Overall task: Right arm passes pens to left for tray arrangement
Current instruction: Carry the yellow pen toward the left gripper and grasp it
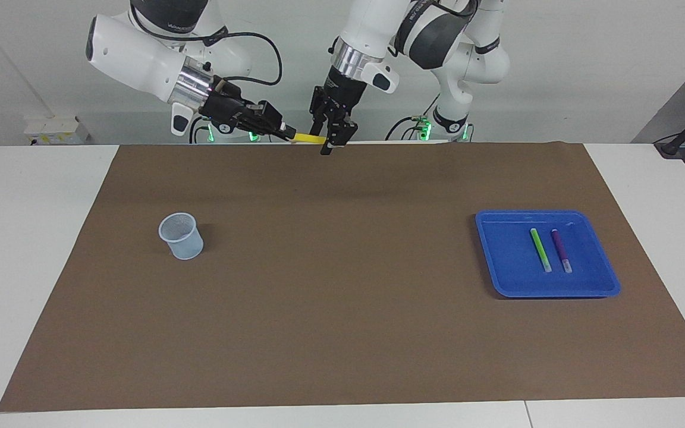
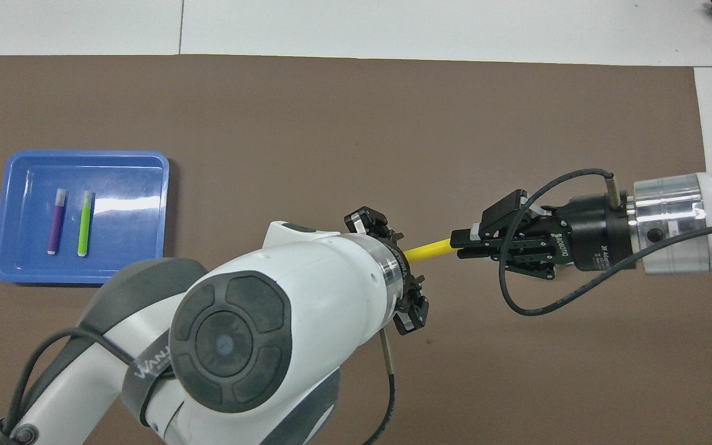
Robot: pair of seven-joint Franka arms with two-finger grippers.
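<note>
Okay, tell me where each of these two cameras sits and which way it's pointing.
Facing view: high across the table, looking at both arms' bases; right gripper holds the yellow pen out to the left gripper.
Overhead view: above the robots' end, looking steeply down; the left arm's wrist fills the foreground.
Shared: the pen handover, blue tray with green pen and purple pen.

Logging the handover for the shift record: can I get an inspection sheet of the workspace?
Surface: brown mat on white table.
Job's things: green pen and purple pen lie side by side in blue tray; yellow pen in mid-air.
Clutter: translucent cup, toward the right arm's end.
Grippers: right gripper shut on yellow pen; left gripper at its free end.
Cables: black cable loops off right wrist.
Surroundings: nothing seen.
</note>
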